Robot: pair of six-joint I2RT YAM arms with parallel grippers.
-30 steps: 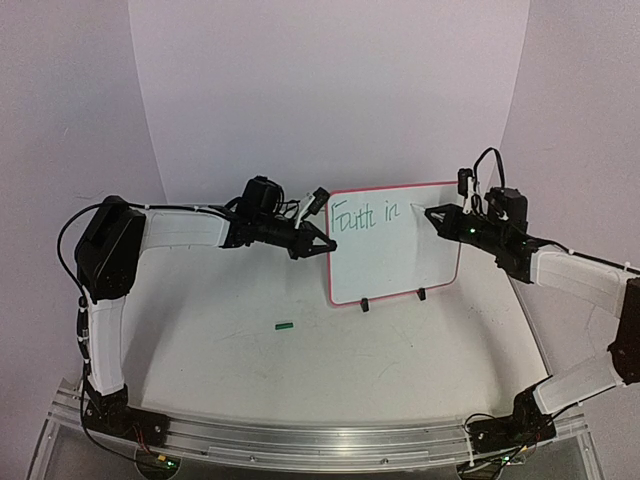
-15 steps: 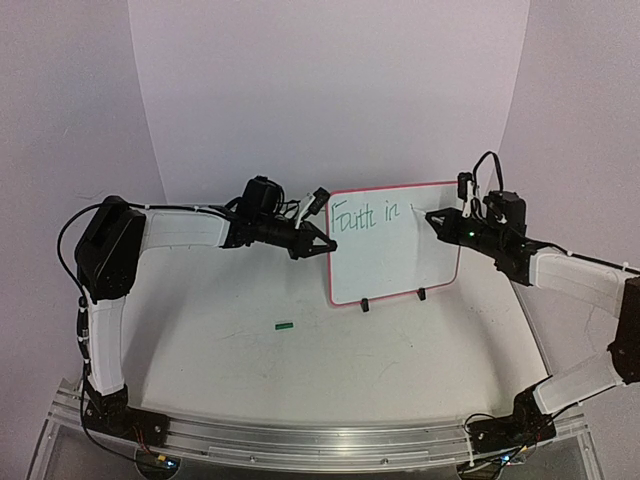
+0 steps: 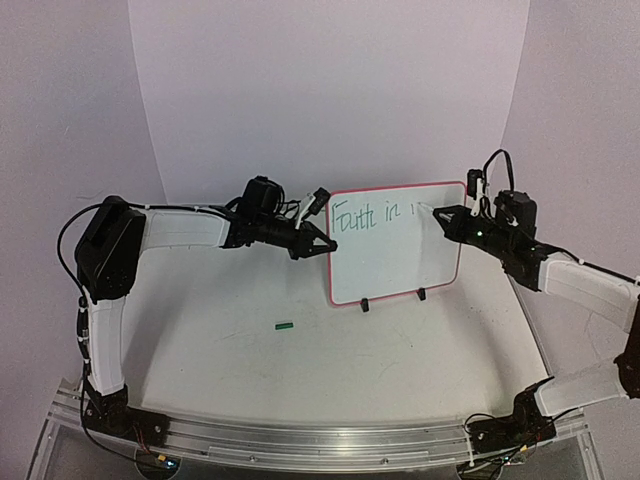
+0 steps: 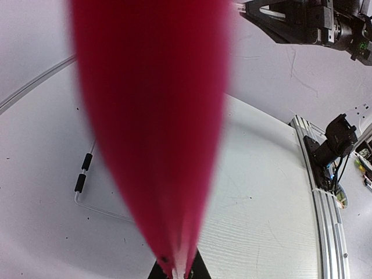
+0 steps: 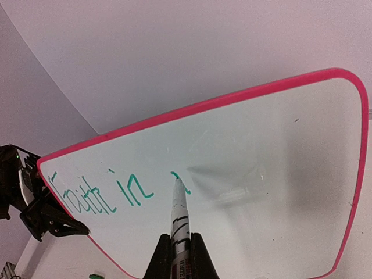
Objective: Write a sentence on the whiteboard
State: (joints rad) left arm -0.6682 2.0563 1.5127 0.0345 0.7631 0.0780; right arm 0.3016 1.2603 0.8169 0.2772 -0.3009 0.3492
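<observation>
The whiteboard [image 3: 400, 262], white with a red-pink rim and two black feet, stands upright at the back middle. Green lettering "Faith in" [image 3: 365, 215] runs along its top, with a short new stroke after it [image 5: 174, 174]. My right gripper [image 3: 447, 215] is shut on a white marker [image 5: 180, 218], whose tip touches the board [image 5: 279, 174] just right of "in" [image 5: 132, 190]. My left gripper [image 3: 322, 243] is shut on the board's left rim, which fills the left wrist view as a red blur [image 4: 151, 116].
A small green marker cap [image 3: 285, 325] lies on the table in front of the board's left side. An aluminium rail [image 3: 320, 440] runs along the near edge. A white curved backdrop stands behind the board.
My right gripper has shifted slightly right along the board's top line, and the marker has left a short green stroke after "in". The left arm and board have not moved.
</observation>
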